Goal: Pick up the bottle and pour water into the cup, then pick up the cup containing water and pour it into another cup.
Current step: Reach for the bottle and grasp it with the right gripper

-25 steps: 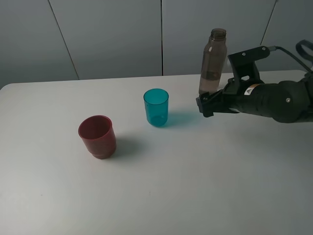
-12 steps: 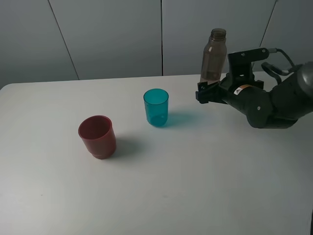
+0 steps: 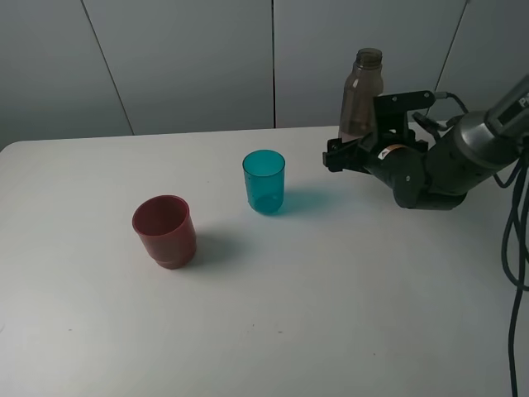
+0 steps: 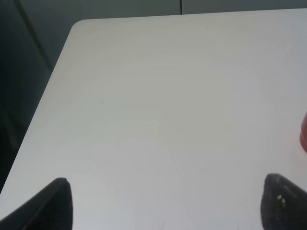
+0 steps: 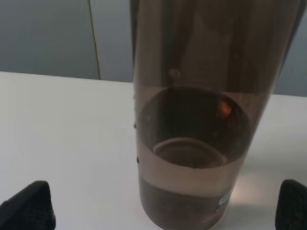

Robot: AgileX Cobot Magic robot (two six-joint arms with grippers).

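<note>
Right gripper [image 3: 336, 155]: jaws spread wide, holding nothing. It sits low over the table [image 3: 331, 322], pointing at the foot of the bottle [image 3: 360, 91]. In the right wrist view the two dark fingertips [image 5: 29, 207] sit at either side with the bottle standing between them, a clear gap on both sides, so no contact that I can see. The bottle is upright on the table near the far edge, on the right side of the exterior view. It has no cap on the threaded neck, and water fills roughly the bottom third of it. From the high camera its lower part is hidden behind the gripper and wrist. Left gripper [image 4: 170, 206]: jaws also wide apart, nothing between them, just bare tabletop under it near the table's left edge and corner. It's out of frame in the exterior view. The cup [image 3: 264, 181], teal, stands upright near the middle of the table, left of the right gripper and clear of it. Can't tell from these views whether there's any water in it. Another cup [image 3: 165, 230], the dark red one, is upright further left and nearer the front edge, well apart from the teal one. A sliver of red shows at the edge of the left wrist view. Arm cables [image 3: 517, 248] hang at the right edge.
</note>
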